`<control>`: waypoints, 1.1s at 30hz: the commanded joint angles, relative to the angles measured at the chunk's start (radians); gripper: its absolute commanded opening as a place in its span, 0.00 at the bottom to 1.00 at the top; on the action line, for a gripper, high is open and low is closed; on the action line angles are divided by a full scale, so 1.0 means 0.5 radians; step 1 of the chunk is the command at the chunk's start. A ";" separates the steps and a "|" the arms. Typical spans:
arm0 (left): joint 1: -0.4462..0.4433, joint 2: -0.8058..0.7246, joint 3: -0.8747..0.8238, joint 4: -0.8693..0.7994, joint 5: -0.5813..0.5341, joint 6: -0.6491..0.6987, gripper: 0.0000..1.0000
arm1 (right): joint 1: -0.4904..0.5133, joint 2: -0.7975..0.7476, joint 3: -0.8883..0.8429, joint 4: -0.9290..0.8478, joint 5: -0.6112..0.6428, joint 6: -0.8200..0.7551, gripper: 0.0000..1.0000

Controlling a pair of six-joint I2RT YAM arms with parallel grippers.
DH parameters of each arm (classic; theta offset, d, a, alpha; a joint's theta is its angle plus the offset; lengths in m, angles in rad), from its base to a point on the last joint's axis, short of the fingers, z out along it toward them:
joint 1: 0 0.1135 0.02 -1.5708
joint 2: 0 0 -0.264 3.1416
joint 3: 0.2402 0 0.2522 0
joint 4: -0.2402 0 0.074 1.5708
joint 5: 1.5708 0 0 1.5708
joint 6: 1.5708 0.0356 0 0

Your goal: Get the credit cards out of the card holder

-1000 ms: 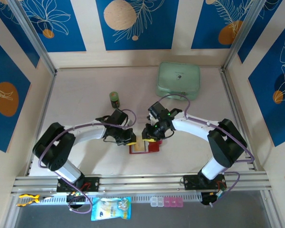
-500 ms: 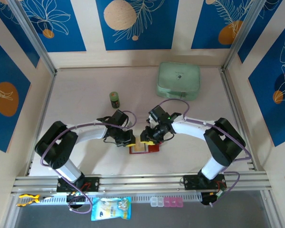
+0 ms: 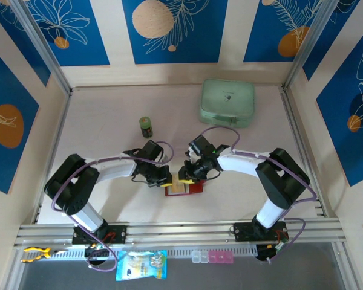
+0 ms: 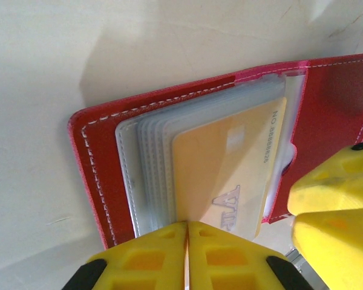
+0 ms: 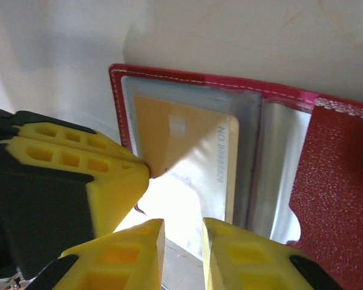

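Open card holder (image 4: 91, 175) flat on table (image 4: 48, 60), just ahead of the left gripper (image 4: 186, 254) tips. Credit card (image 4: 230, 169) sits in the top sleeve. Right gripper (image 5: 183, 254) at the card's near edge; left fingers (image 5: 103, 181) beside it, to its left, touching the card's edge.
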 commanded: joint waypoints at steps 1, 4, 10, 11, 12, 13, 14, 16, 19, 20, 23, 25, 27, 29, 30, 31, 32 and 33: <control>-0.017 0.013 -0.038 -0.034 -0.036 0.004 0.09 | 0.020 0.057 0.003 -0.021 -0.002 -0.019 0.23; -0.017 0.010 -0.039 -0.034 -0.036 0.007 0.09 | 0.025 0.081 0.013 -0.023 0.000 -0.020 0.23; -0.016 0.013 -0.036 -0.029 -0.033 0.007 0.09 | 0.026 0.106 0.021 -0.018 -0.007 -0.024 0.23; -0.016 0.013 -0.036 -0.029 -0.032 0.009 0.09 | 0.026 0.114 0.020 -0.018 -0.010 -0.025 0.23; -0.017 0.013 -0.033 -0.029 -0.032 0.007 0.09 | 0.024 0.114 0.023 -0.021 -0.008 -0.025 0.22; -0.016 0.016 -0.035 -0.028 -0.033 0.007 0.09 | 0.025 0.122 0.026 -0.024 -0.005 -0.022 0.22; -0.016 0.014 -0.036 -0.030 -0.033 0.007 0.09 | 0.026 0.126 0.032 -0.037 0.003 -0.019 0.22; -0.017 0.009 -0.030 -0.041 -0.039 0.011 0.09 | 0.025 0.135 0.044 -0.070 0.031 -0.017 0.22; -0.016 0.004 -0.027 -0.050 -0.048 0.014 0.09 | 0.026 0.137 0.053 -0.109 0.068 -0.007 0.22; -0.013 0.002 -0.024 -0.053 -0.048 0.018 0.09 | 0.024 0.137 0.056 -0.117 0.077 -0.009 0.22; -0.015 0.001 -0.024 -0.059 -0.051 0.017 0.09 | 0.026 0.123 0.056 -0.137 0.095 -0.006 0.22; -0.018 0.001 -0.021 -0.058 -0.050 0.020 0.09 | 0.026 0.116 0.056 -0.149 0.105 -0.006 0.23; -0.015 0.001 -0.020 -0.059 -0.048 0.020 0.09 | 0.027 0.107 0.051 -0.155 0.113 -0.001 0.23; -0.015 -0.002 -0.019 -0.063 -0.050 0.023 0.10 | 0.030 0.101 0.050 -0.168 0.122 0.003 0.23; -0.017 -0.003 -0.020 -0.065 -0.053 0.027 0.10 | 0.032 0.097 0.050 -0.171 0.129 0.005 0.23; -0.016 -0.006 -0.016 -0.065 -0.053 0.028 0.10 | 0.035 0.093 0.051 -0.177 0.136 0.004 0.23; -0.018 -0.006 -0.015 -0.070 -0.051 0.031 0.10 | 0.035 0.087 0.048 -0.182 0.142 0.007 0.23; -0.016 -0.008 -0.012 -0.070 -0.052 0.030 0.10 | 0.037 0.083 0.047 -0.185 0.149 0.007 0.23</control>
